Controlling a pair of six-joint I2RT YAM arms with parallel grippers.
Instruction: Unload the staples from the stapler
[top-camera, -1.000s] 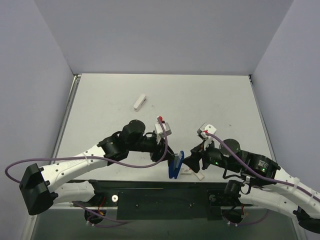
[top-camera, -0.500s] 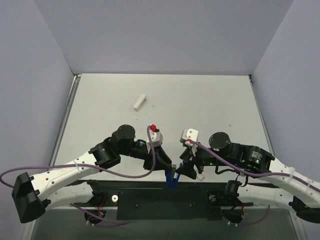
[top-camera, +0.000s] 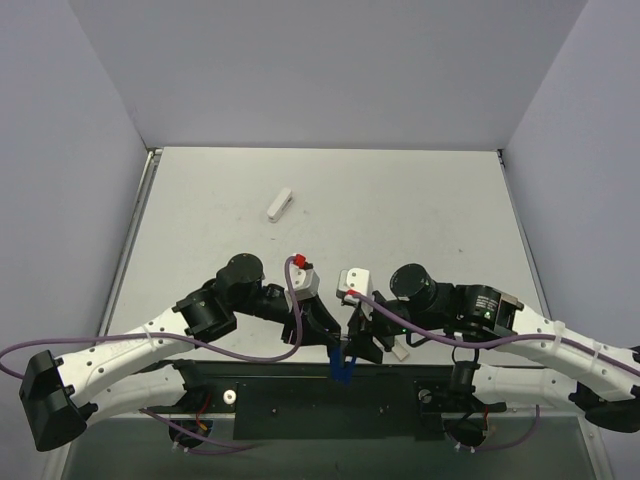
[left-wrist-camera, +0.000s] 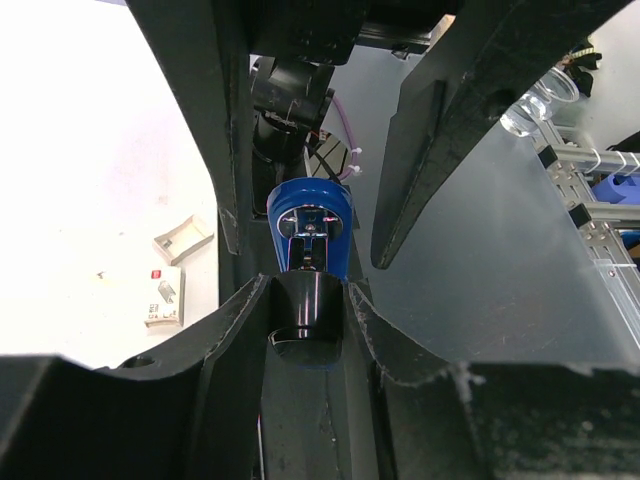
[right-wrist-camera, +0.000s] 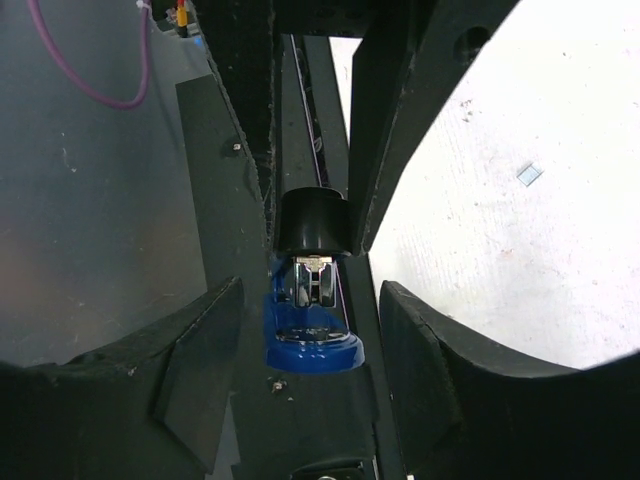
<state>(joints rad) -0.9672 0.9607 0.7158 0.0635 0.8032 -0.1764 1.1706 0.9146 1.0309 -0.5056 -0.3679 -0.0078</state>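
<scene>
White left arm (top-camera: 120, 345): reaches in from the lower left towards the middle of the near edge, with a purple cable (top-camera: 230, 345) looping along it.
Small white block (top-camera: 281, 204): lies alone on the grey table (top-camera: 420, 210), well apart from both arms, towards the far left.
Left gripper (left-wrist-camera: 305, 292): clamped on the black end of the stapler, with a finger pressed against each side of it.
Stapler (left-wrist-camera: 310, 215): blue body, black end, shiny metal inside. It is at the near edge of the table, between the two grippers. Its length runs from one wrist camera towards the other. Whether it rests on the surface I cannot tell.
Right gripper (right-wrist-camera: 310, 290): jaws apart, one finger on each side of the blue end, with a gap showing on both sides.
White pieces (left-wrist-camera: 183, 240): two small flat bits on the table just beside the grippers. One carries a red mark.
Right arm (top-camera: 520, 335): comes in from the lower right, and its gripper faces the left one head-on.
</scene>
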